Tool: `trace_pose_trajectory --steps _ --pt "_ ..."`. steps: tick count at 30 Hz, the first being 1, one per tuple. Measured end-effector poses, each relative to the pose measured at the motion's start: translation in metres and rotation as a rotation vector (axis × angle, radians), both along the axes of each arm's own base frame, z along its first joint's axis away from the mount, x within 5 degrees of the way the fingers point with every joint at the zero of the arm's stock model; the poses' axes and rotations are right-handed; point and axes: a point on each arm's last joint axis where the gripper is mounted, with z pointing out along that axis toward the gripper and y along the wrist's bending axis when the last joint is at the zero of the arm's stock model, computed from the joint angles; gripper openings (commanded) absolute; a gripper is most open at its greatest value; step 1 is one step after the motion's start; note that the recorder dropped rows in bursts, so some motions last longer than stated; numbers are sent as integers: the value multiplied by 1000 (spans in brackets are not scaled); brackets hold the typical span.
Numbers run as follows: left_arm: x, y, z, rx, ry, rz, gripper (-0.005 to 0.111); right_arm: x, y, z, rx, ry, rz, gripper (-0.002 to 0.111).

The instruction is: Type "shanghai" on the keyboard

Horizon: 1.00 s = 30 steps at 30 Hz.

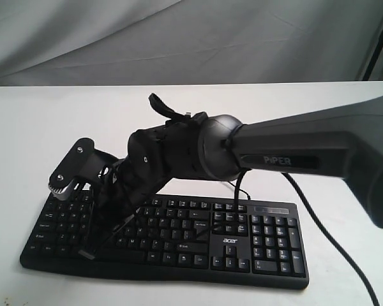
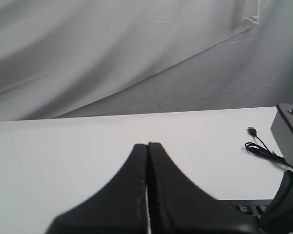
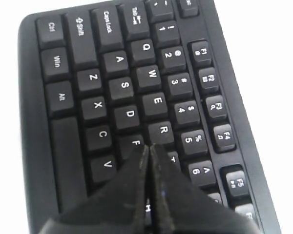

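Observation:
The black keyboard (image 1: 268,245) lies on the white table, its small acer logo (image 1: 230,240) beside the arrow keys. My right arm reaches across from the right, and the right gripper (image 1: 102,236) points down over the left half of the letter keys. In the right wrist view the keyboard (image 3: 63,97) fills the frame. There the right gripper (image 3: 149,147) is shut, with its tips over the spot where F, R and T meet. The left gripper (image 2: 147,145) is shut on nothing and faces bare table. A corner of the keyboard (image 2: 249,207) shows beside it.
The keyboard's thin black cable (image 1: 319,223) trails off from its back edge, behind the right arm. Its USB plug and a coil of cable (image 2: 261,146) lie on the white table (image 1: 38,115). A grey cloth backdrop (image 1: 179,38) hangs behind. A black part of an arm (image 2: 289,134) stands close to the left gripper.

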Motion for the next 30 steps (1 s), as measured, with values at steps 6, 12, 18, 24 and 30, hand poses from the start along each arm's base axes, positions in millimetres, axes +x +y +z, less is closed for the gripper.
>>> trace_pose_trajectory --steps 6,12,18,24,30 --pt "0 0 0 0 0 0 0 0 -4 3 -37 3 -10 0" --pt "0 0 0 0 0 0 0 -1 -6 1 -50 14 -16 0" --pt "0 0 0 0 0 0 0 -3 -11 -7 -64 19 -22 0" --pt "0 0 0 0 0 0 0 -2 -10 -7 -54 11 -25 0" --pt "0 0 0 0 0 0 0 -2 -10 -13 -64 18 -27 0"
